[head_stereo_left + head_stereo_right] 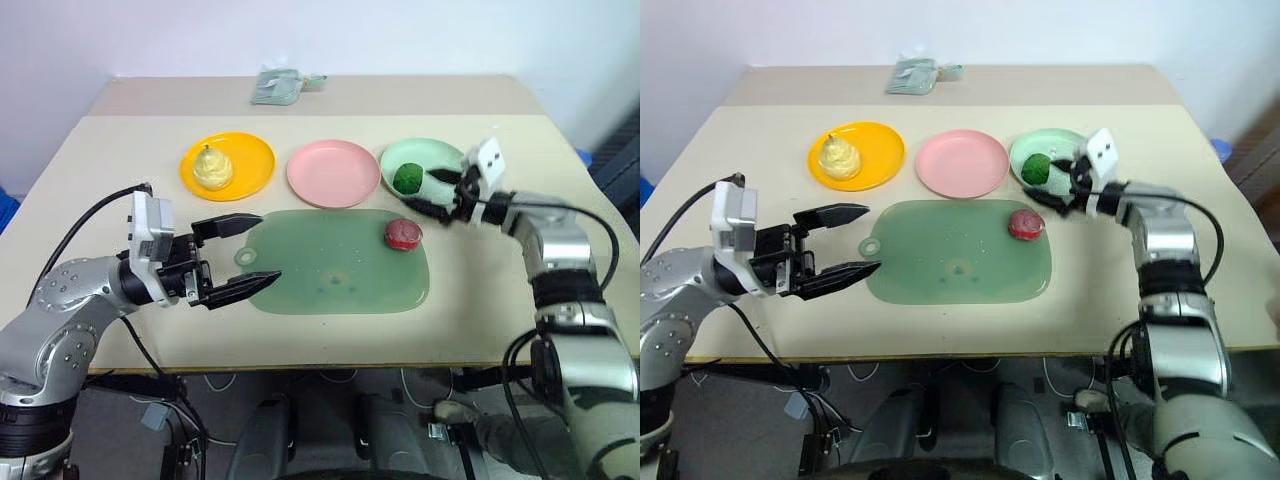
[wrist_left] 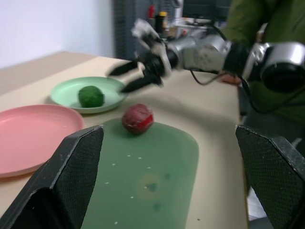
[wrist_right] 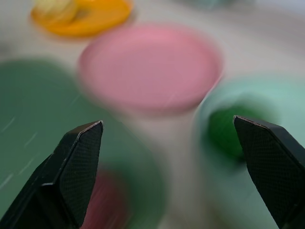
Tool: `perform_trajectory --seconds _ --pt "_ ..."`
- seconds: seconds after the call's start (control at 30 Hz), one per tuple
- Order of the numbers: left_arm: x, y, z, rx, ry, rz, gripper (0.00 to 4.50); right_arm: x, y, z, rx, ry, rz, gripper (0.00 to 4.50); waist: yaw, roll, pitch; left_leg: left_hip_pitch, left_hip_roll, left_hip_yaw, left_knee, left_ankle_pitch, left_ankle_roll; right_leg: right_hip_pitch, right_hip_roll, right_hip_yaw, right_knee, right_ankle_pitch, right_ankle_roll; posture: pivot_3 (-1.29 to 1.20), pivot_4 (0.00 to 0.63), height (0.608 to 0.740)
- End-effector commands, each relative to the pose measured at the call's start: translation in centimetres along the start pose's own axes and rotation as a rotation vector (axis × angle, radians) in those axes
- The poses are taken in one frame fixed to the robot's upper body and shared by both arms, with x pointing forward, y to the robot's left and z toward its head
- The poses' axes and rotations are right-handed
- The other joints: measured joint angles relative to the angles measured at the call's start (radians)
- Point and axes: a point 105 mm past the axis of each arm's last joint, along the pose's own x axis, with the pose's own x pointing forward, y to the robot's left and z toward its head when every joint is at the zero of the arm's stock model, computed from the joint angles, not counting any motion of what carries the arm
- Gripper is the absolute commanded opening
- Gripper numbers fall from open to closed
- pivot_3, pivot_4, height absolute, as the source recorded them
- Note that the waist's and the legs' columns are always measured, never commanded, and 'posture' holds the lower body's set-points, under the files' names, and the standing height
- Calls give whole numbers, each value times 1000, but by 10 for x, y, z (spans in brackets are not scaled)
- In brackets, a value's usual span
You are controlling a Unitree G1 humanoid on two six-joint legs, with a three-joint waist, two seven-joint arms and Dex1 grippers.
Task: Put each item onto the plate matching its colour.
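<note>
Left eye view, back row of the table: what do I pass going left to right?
Yellow plate holding the pear → pink plate, bare → mint plate holding the green ball → right hand, open.

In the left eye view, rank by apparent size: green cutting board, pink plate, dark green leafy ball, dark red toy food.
1. green cutting board
2. pink plate
3. dark red toy food and dark green leafy ball: they look about alike, and the red one lies nearer the camera, so unranked.
</note>
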Motion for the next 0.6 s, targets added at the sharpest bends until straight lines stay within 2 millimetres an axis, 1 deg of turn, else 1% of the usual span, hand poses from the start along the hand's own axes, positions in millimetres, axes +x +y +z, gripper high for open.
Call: perform_trajectory --seconds 0.03,0.07,0.13,0.23,0.33,0.43,0.47,0.5,0.53,0.6 --pt "1 0 5 43 -15 -27 4500 0 16 16 -42 -26 48 4466 0 0 0 0 1 0 0 0 0 0 1 0 0 0 0 0 150 740" --pt "1 0 4 42 -16 -30 4500 1 22 11 -27 -13 64 4466 1 0 0 0 1 0 0 0 0 0 1 0 0 0 0 0 150 740" --pt "0 0 3 44 -16 -29 4500 4 26 0 -11 17 73 4466 4 0 0 1 1 0 0 0 0 0 1 0 0 0 0 0 150 740" --pt "-2 1 2 44 -19 -13 4500 9 31 -10 21 45 100 4466 7 0 0 0 1 0 1 0 0 0 0 0 0 0 0 0 150 740" --pt "-6 0 0 44 -16 6 4500 12 39 -15 51 66 149 3725 9 0 0 0 1 0 1 0 0 0 0 0 0 0 0 0 150 740" --pt "-8 -1 0 48 -17 25 4500 17 43 -16 54 69 168 2260 8 0 0 0 1 0 1 0 0 0 0 0 0 0 0 0 150 740" --pt "-9 -1 1 50 -19 35 4500 18 43 -16 52 65 168 1908 8 0 0 0 1 0 1 0 0 0 0 0 0 0 0 0 150 740" --pt "-9 -1 2 51 -19 44 4500 19 43 -15 51 62 168 1803 8 0 0 0 1 0 1 0 0 0 0 0 0 0 0 0 150 740" --pt "-10 0 3 52 -21 58 4500 20 43 -14 45 57 169 1799 8 -1 0 0 1 0 1 0 0 0 0 0 0 0 0 0 150 740" --pt "-12 10 5 54 -31 150 4500 22 45 -3 28 22 177 1798 8 0 0 0 1 0 1 0 0 0 0 0 0 0 0 0 150 740"
